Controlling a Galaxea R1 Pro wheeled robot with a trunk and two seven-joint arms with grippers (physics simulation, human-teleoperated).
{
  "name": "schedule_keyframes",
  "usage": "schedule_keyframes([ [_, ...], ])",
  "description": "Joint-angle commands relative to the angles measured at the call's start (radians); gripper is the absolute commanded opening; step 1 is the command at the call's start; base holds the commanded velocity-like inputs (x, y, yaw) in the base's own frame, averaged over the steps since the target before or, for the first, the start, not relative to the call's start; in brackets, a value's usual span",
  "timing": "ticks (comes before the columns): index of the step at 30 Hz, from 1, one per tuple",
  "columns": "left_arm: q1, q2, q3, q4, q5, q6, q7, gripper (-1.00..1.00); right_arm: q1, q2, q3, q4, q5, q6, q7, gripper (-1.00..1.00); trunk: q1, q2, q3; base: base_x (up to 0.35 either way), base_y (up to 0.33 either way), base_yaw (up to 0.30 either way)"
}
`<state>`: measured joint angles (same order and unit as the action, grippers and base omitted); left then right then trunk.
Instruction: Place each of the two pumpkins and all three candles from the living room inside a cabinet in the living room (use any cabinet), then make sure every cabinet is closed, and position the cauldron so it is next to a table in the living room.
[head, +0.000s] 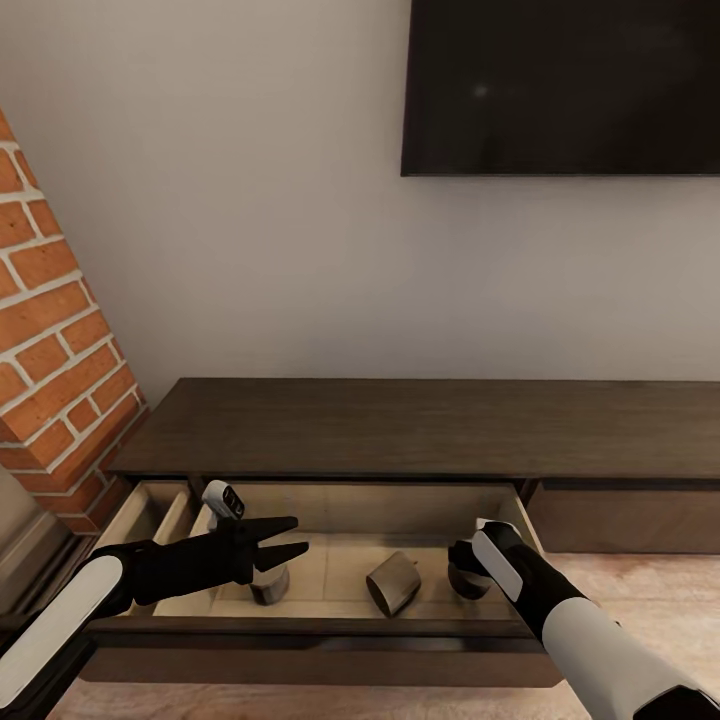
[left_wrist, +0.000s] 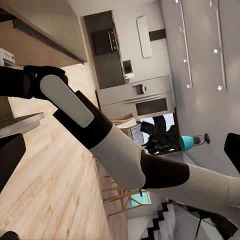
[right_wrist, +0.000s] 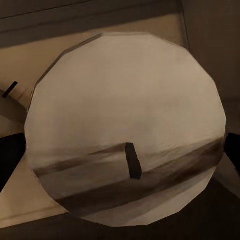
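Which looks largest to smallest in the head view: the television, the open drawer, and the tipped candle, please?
1. Television, though cut off by the picture's edge.
2. Open drawer.
3. Tipped candle, clearly the smallest.
Television versus drawer is unsure.

Three candles in the open drawer (head: 330, 520) of one cabinet (head: 420, 425): one upright at the left (head: 268, 585), one tipped on its side in the middle (head: 392, 583), one at the right (head: 466, 580). Two claws: left (head: 285, 540), right (head: 462, 556). One television (head: 560, 85) on the far wall. One brick chimney (head: 55, 330) at the left.
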<state>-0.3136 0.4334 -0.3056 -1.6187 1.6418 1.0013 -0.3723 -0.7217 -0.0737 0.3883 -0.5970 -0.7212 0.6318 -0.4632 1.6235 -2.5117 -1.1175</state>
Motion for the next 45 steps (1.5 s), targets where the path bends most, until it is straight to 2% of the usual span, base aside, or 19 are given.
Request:
schedule_keyframes([
  [1,-0.001,0.001,-0.001,0.000,-0.005,0.000,-0.008,1.00,-0.001,-0.001,0.008,-0.001,-0.011,0.002,-0.009,1.00,0.000,0.000,-0.001,0.000,0.000,0.000],
  [11,-0.001,0.001,-0.001,0.000,-0.005,0.000,-0.008,1.00,-0.001,-0.001,0.008,-0.002,-0.011,0.002,-0.009,1.00,0.000,0.000,-0.001,0.000,0.000,0.000],
  [45,-0.002,0.001,0.002,0.004,-0.005,-0.001,-0.004,1.00,-0.001,-0.001,0.007,-0.003,-0.011,0.001,-0.009,1.00,-0.016,0.008,0.131,-0.026,0.000,0.000],
])
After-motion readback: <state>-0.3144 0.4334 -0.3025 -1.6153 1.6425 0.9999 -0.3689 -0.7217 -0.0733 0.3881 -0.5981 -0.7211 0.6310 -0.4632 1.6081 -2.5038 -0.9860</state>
